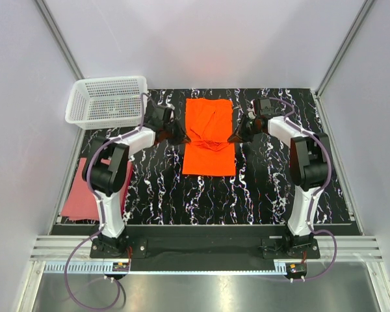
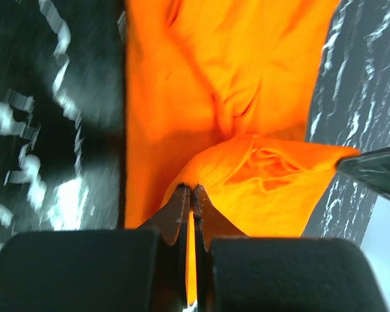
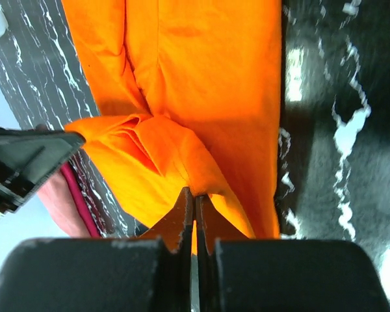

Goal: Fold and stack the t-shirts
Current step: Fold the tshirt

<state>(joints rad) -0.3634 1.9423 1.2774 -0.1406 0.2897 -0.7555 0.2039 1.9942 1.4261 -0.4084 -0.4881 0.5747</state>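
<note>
**A:** Where's the orange shirt [image 1: 208, 136] got to?

**B:** Middle of the bench [image 1: 266, 188], a bit towards the far side. It lies as a long narrow strip running near to far, with the sleeves apparently tucked in already. Its near end is folded over, with the edge held up about halfway along.

**A:** Held up by what?

**B:** Both arms. The left fingers [image 2: 190, 190] are clenched on the folded end's left corner and the right fingers [image 3: 194, 193] on its right corner, directly opposite each other. In each wrist view you can see a thin sliver of orange pinched between the tips.

**A:** Why grab it by the end like that?

**B:** I'd say they're folding it in half. Holding both corners at the same height should keep the crease straight across. The cloth is soft and limp, so it sags and puckers between the two grips, while the parts on the bench stay flat.

**A:** And the other shirt?

**B:** The pink shirt [image 1: 84, 195] is spread flat at the left edge of the bench, towards the near side, partly behind the left arm. It's well apart from the orange one, and I reckon it's waiting its turn.

**A:** Anything else out there?

**B:** A white mesh basket [image 1: 107, 101] at the far left corner. The bench top is black with white veining, like marble, and looks smooth enough for cloth to slide on.
</note>
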